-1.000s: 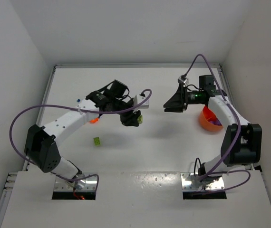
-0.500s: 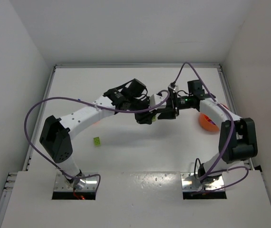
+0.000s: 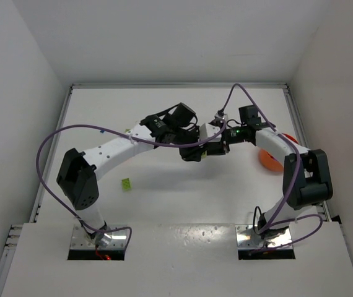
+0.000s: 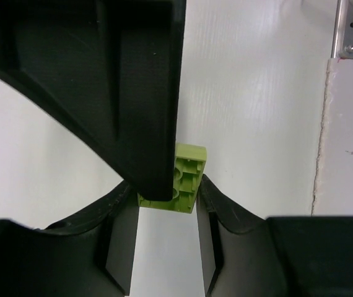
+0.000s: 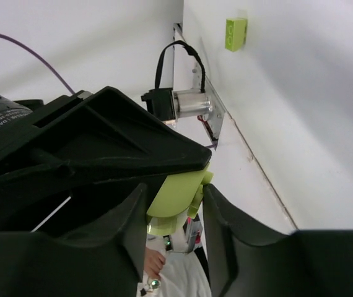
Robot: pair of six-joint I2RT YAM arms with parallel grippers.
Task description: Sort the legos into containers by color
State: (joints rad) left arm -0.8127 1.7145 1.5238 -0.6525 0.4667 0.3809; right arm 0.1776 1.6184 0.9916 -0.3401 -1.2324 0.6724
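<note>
white table [image 3: 164,204]; right hand [image 3: 204,150] hides half the lime brick [image 4: 189,176].

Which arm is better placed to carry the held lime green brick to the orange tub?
Right. The lime green plastic brick is between the fingers of the left gripper and right gripper; the round orange plastic tub lies beside the right arm.

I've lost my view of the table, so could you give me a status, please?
Left gripper shut on lime brick, above table. Right gripper flanks same brick, grip unconfirmed. Second lime brick on table; tub behind right arm.
</note>
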